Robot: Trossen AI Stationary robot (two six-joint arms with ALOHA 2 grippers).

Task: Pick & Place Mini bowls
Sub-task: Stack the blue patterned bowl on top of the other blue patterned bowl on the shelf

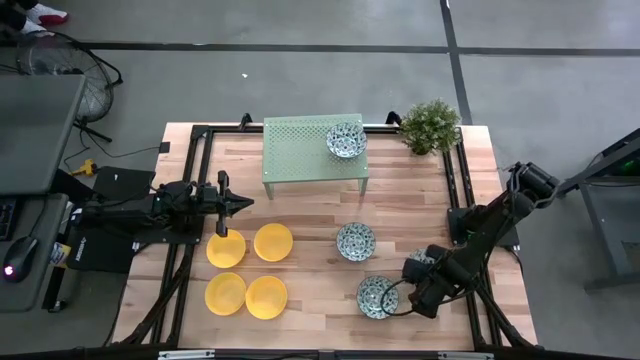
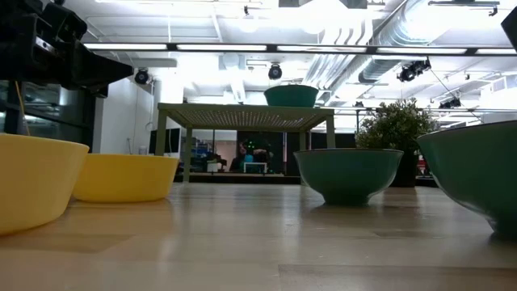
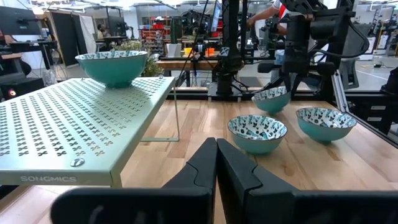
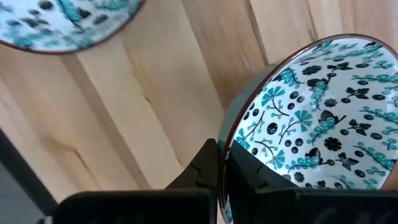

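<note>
While the left gripper (image 1: 243, 203) idles clenched by the yellow bowls (image 1: 248, 270) | right gripper (image 1: 398, 291) pinches near-front patterned bowl (image 1: 377, 296) rim | rack (image 1: 300, 150) lies far-middle, so lift first

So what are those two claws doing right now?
Left gripper: shut, empty, hovering near the yellow bowls.
Right gripper: shut on a patterned bowl's rim.

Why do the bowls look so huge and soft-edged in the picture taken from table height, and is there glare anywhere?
Low view: the nearest yellow bowl and the teal bowl sit close to the lens, so they loom large and slightly blurred; ceiling lights glare white behind the rack. Right wrist view: the patterned bowl is sharp, while the end effector is dark.
</note>
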